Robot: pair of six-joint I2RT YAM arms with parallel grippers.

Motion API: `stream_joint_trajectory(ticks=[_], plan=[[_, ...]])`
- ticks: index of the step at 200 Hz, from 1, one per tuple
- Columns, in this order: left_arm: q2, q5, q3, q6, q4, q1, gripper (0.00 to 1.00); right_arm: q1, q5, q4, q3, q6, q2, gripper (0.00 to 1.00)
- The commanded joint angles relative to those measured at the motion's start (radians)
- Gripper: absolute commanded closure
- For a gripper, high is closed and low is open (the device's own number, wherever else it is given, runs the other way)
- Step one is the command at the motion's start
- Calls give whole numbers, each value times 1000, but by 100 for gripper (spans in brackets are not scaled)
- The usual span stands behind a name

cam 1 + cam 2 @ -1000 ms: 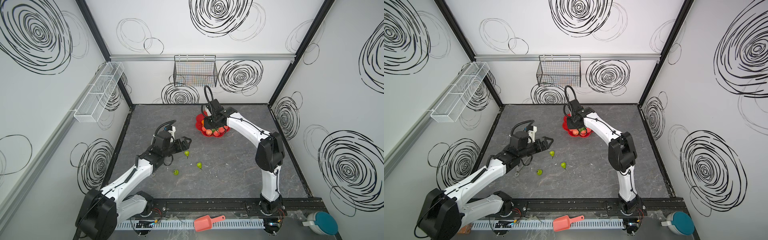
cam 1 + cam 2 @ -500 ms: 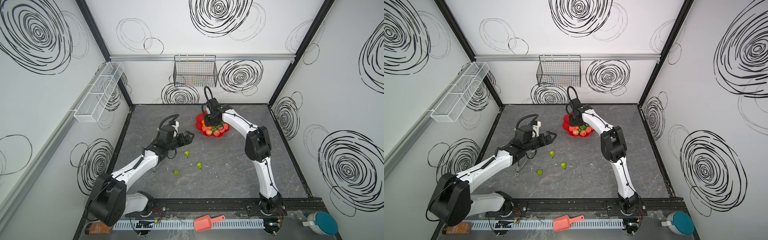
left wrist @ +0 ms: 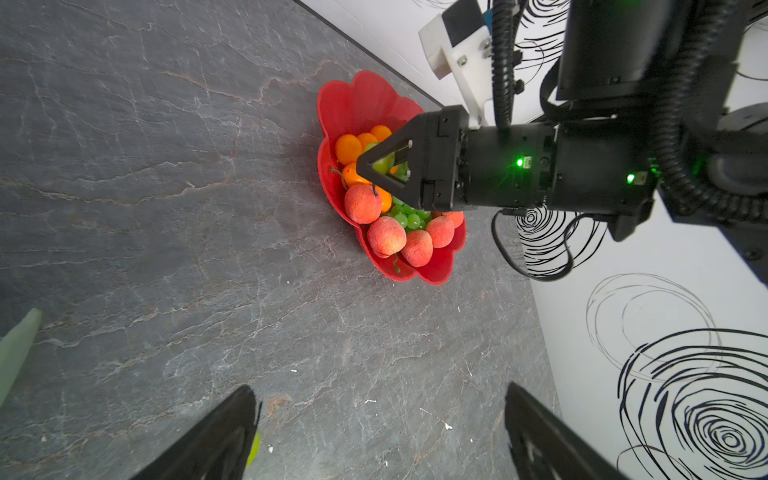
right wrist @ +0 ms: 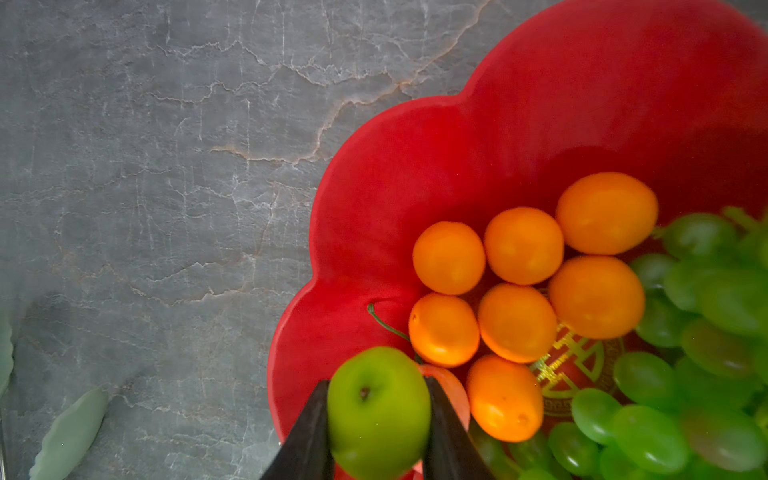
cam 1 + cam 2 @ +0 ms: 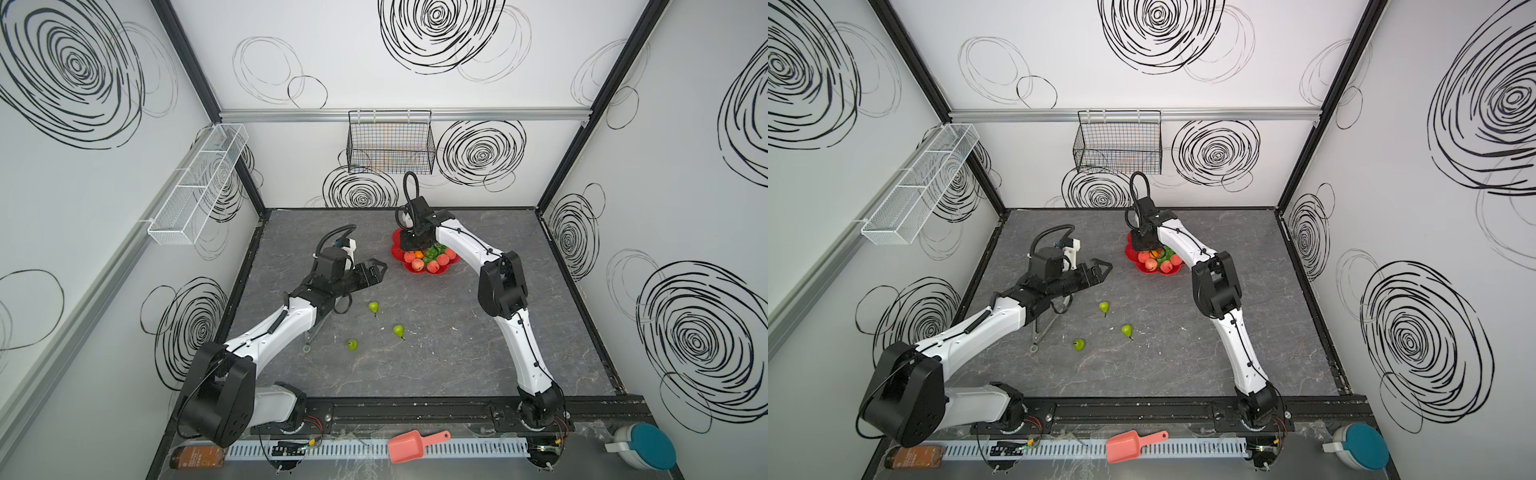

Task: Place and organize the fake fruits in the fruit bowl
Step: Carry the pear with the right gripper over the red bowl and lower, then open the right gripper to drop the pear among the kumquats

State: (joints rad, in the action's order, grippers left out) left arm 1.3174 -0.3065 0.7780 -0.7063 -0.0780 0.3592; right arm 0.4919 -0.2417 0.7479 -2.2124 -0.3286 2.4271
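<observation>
Here, the left gripper (image 5: 381, 268) hangs above the grey marble-patterned tabletop (image 5: 415, 374). Its jaws are spread and nothing is between them, so it looks free for the next pick. Two small green plastic pears (image 5: 373, 306) with dark stems and one round green apple lie loose on the table, off to the side of its wrist and behind its fingertips. They are well apart from one another and not yet gathered in.

Ahead of those open fingertips sits the glossy red flower-shaped fruit bowl (image 3: 361, 99). The right gripper (image 4: 376, 382) points down into it. Its jaws are clamped on the flanks of another green apple (image 4: 378, 415), seen end-on. This apple hangs over the bowl's inner wall close to the rim, so I judge it is being carried in for release.

Just beyond the held apple, seven round orange plastic balls (image 4: 517, 322) are packed together, touching. Past them the bunch of translucent green grapes (image 4: 706, 311) spreads over part of the gold centre mark (image 4: 573, 365). Several pink-red peaches (image 3: 386, 236) are lined up along the rim to one side of the jaws, and one lies partly under the held apple.

Each kind is kept in its own group. The bare red petals beyond the oranges therefore seem the likely spot for the pears.
</observation>
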Motion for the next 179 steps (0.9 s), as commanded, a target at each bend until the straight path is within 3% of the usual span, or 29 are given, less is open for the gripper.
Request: stream_joint_trajectory(ticks=[1,71,126,179], plan=[[-3,-11,0,14,-49,-12,4,-1,-17,-32,-46,17,25,67],[-14,-16,-8,16,-43,-17,4,-6,-31,-13,-106,15,47,52],[-67,-9,-12,25,3,-18,4,-12,-27,8,-122,30,-6,52],[-205,21,-44,55,124,-15,4,17,4,10,-49,63,-138,54]])
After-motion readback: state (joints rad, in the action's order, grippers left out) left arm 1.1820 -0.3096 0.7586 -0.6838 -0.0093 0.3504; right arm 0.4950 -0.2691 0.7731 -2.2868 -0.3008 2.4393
